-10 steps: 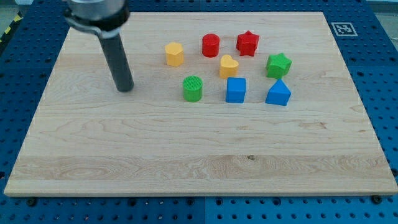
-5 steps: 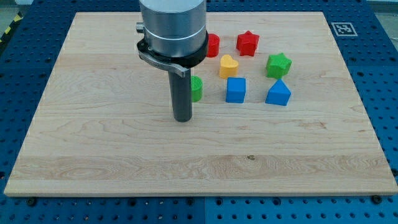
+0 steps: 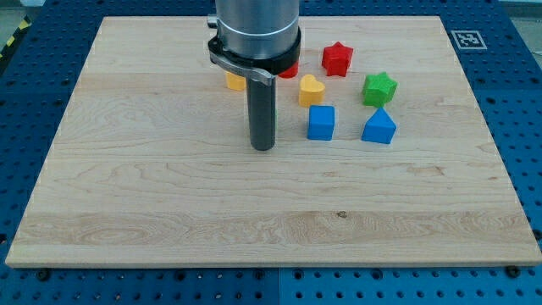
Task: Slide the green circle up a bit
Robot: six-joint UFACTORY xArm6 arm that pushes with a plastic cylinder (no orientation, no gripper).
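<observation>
Green circle: almost wholly hidden behind the rod; only a thin green sliver (image 3: 274, 113) shows at the rod's right edge, just above my tip.
My tip (image 3: 263, 148): dark straight rod end resting on the pale wooden board (image 3: 127, 186); holds nothing; contact with the green circle cannot be told.
Yellow block (image 3: 234, 82): partly hidden, up-left of tip.
Yellow plastic heart (image 3: 311, 89): up-right.
Blue plastic cube (image 3: 321, 122): right of tip.
Blue block (image 3: 378, 127): further right, peaked top.

1. Your rod's tip (image 3: 263, 147) rests on the wooden board (image 3: 127, 195), left of the blue cube (image 3: 320, 123).
2. The rod covers the green circle almost entirely.
3. The yellow heart (image 3: 311, 89) sits above the cube.
</observation>
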